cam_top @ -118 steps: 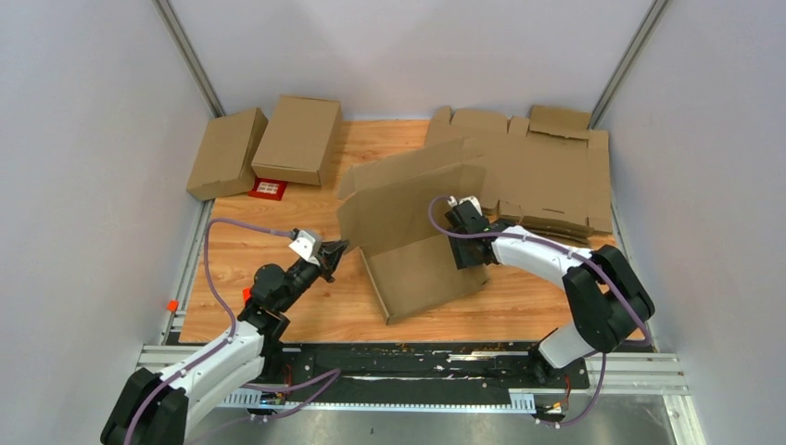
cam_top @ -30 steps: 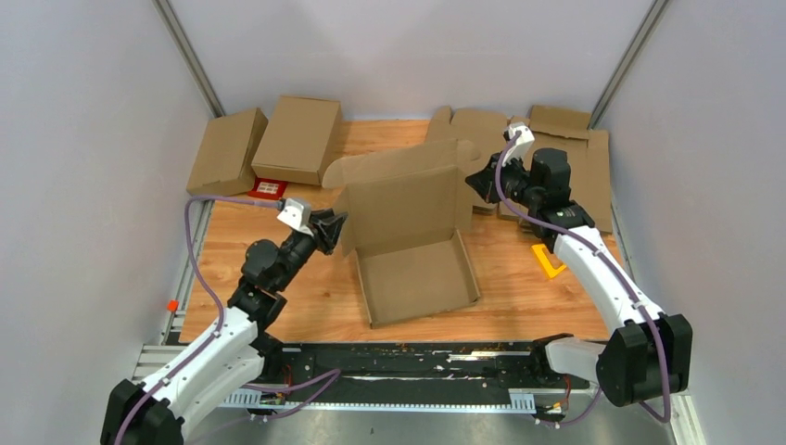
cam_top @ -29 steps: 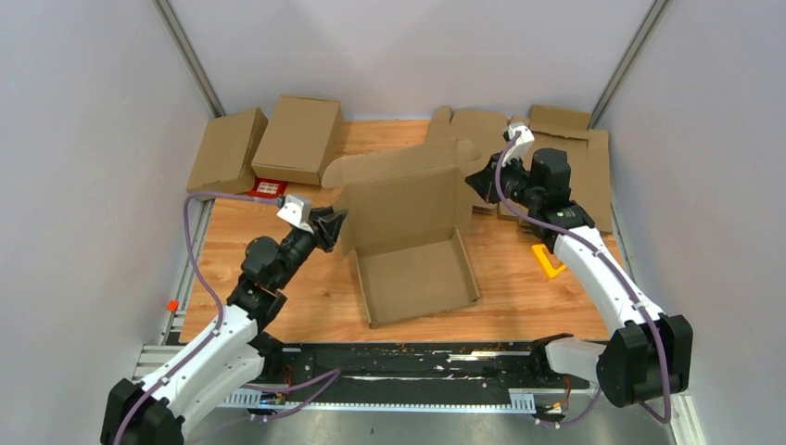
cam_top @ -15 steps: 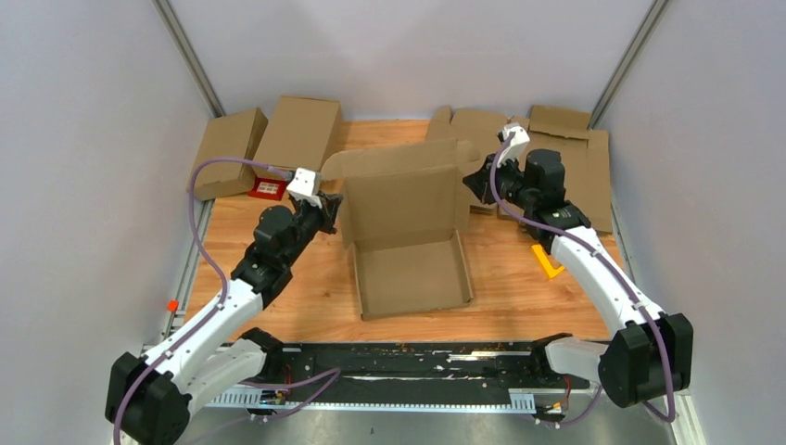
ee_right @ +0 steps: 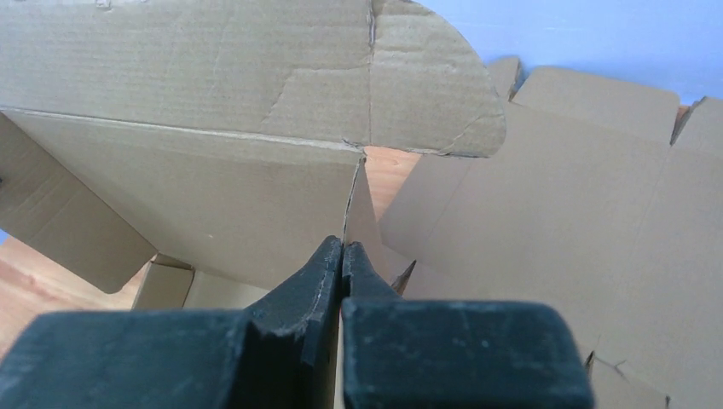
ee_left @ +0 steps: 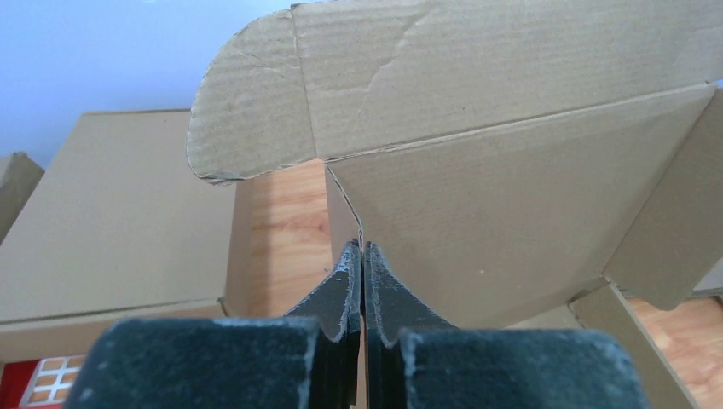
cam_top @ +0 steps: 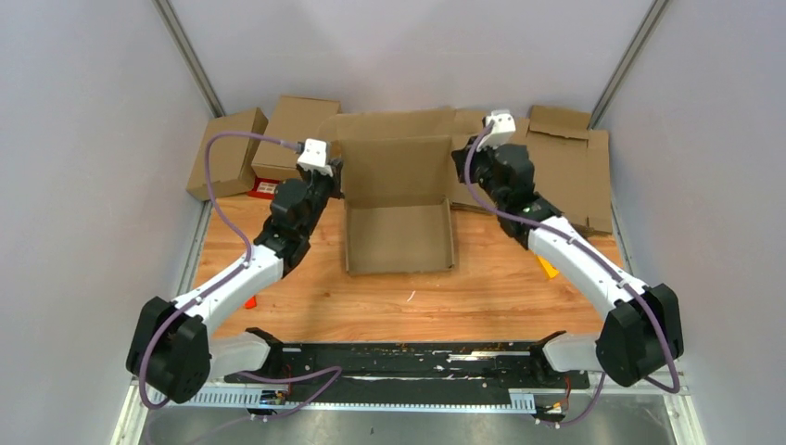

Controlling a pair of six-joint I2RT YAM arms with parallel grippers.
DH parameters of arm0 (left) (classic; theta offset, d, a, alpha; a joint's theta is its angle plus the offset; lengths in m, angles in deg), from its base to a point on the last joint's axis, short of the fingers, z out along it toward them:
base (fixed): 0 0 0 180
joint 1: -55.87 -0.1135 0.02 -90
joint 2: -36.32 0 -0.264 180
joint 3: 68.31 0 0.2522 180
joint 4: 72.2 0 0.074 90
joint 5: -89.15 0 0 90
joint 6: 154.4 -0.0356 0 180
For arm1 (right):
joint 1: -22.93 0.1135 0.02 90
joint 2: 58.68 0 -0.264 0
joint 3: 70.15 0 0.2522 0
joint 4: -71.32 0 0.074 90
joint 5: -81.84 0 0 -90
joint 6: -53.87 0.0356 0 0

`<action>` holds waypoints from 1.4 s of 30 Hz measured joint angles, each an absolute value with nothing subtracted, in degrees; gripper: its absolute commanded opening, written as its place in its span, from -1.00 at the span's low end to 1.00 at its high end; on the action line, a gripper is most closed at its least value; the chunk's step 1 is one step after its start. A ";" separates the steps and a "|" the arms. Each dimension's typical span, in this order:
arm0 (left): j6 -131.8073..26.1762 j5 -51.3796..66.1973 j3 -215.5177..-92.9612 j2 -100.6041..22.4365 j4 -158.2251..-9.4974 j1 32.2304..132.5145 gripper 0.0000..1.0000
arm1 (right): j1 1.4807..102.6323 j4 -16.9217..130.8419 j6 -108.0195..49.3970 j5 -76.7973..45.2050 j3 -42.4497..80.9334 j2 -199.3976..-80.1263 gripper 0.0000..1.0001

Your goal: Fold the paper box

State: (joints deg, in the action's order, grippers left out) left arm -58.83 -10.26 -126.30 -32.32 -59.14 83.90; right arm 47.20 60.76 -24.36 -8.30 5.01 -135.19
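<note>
The paper box [cam_top: 399, 243] is plain brown cardboard lying open at mid-table, its tray on the wood and its lid panel standing upright at the back. My left gripper [cam_top: 336, 183] is shut on the thin left side flap, seen edge-on between its fingertips in the left wrist view, where the box [ee_left: 477, 204] rises ahead of the left gripper [ee_left: 363, 247]. My right gripper [cam_top: 457, 169] is shut on the right side flap in the same way. The right wrist view has the box [ee_right: 213, 192] to the left of the right gripper [ee_right: 343, 245].
Two closed brown cartons [cam_top: 297, 137] [cam_top: 225, 153] sit at the back left with a small red card [cam_top: 266, 188] in front of them. A sheaf of flat notched cardboard sheets [cam_top: 567, 176] fills the back right. A yellow piece [cam_top: 547, 269] lies under the right arm.
Both arms have swung toward the back and the box has turned square and slid back with them. The left gripper has closed on the left side flap.
</note>
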 measured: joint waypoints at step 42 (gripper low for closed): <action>-53.94 -11.20 -89.21 -21.92 -23.07 89.50 -1.00 | 69.36 76.36 -25.84 22.22 -23.57 -121.90 -1.00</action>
